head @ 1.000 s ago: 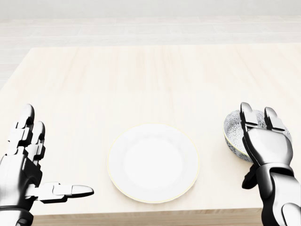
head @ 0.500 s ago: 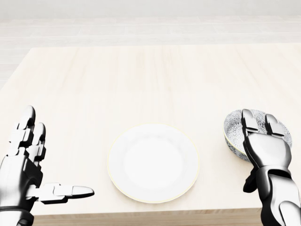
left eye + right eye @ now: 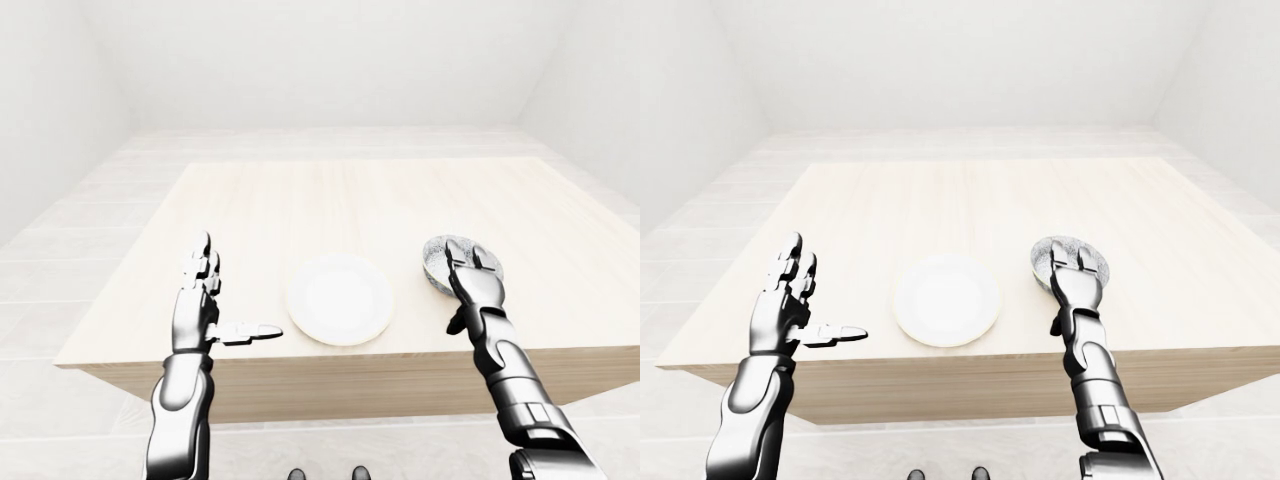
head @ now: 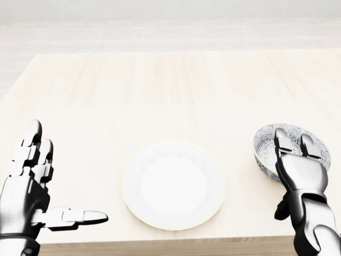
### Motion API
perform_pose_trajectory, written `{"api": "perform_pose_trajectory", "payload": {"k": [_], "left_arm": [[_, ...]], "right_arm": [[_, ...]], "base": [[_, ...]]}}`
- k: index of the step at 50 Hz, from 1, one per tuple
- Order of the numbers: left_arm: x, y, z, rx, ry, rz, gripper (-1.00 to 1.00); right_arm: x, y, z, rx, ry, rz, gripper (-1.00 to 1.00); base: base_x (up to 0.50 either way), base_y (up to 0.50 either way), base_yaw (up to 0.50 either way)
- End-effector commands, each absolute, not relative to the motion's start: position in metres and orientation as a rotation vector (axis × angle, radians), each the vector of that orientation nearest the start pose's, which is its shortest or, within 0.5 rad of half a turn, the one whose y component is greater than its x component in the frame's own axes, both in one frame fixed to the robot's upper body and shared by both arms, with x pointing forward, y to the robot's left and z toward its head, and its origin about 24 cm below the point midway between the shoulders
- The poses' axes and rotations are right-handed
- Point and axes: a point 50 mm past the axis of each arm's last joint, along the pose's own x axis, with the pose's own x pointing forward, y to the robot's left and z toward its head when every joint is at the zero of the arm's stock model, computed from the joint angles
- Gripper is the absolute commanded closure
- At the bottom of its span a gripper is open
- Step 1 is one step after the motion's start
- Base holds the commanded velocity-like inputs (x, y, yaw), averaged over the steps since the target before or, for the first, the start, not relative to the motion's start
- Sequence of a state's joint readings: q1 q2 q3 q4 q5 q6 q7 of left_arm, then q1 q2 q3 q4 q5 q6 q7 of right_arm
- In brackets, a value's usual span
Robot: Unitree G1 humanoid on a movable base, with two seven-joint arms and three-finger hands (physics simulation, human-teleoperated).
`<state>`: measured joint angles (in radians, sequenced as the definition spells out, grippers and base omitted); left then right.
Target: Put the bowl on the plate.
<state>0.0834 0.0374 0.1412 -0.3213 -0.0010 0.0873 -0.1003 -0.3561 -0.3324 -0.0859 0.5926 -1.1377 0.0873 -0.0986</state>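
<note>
We show a pale wooden table (image 3: pixel 350 200) with fine lengthwise grain; in the left-eye view its top fills the middle of the frame, and its thick side face, slightly darker than the top, crosses the lower part. A floor (image 3: pixel 60 270) of pale planks surrounds it at the left, along the bottom and beyond the table's upper edge. Plain white walls (image 3: pixel 320 60) close the room at the upper left, top and upper right. We note even, diffuse light throughout.
</note>
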Motion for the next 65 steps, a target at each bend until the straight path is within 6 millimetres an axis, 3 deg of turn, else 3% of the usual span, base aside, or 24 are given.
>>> {"api": "perform_pose_trajectory", "payload": {"k": [1, 33, 58, 60, 65], "left_arm": [[0.232, 0.189, 0.091, 0.07, -0.157, 0.058, -1.0], [0.232, 0.188, 0.089, 0.074, -0.146, 0.058, -1.0], [0.232, 0.187, 0.089, 0.076, -0.145, 0.058, -1.0], [0.232, 0.187, 0.088, 0.076, -0.143, 0.058, -1.0], [0.232, 0.187, 0.088, 0.076, -0.143, 0.058, -1.0]], "right_arm": [[0.311, -0.255, 0.027, -1.428, 0.287, -0.143, -1.0], [0.31, -0.26, 0.013, -1.409, 0.332, -0.158, -1.0], [0.31, -0.262, 0.015, -1.417, 0.326, -0.156, -1.0], [0.31, -0.262, 0.015, -1.418, 0.326, -0.155, -0.91], [0.309, -0.262, 0.016, -1.422, 0.322, -0.155, -0.2]], "base": [[0.0, 0.0, 0.0], [0.0, 0.0, 0.0], [0.0, 0.0, 0.0], [0.0, 0.0, 0.0], [0.0, 0.0, 0.0]]}}
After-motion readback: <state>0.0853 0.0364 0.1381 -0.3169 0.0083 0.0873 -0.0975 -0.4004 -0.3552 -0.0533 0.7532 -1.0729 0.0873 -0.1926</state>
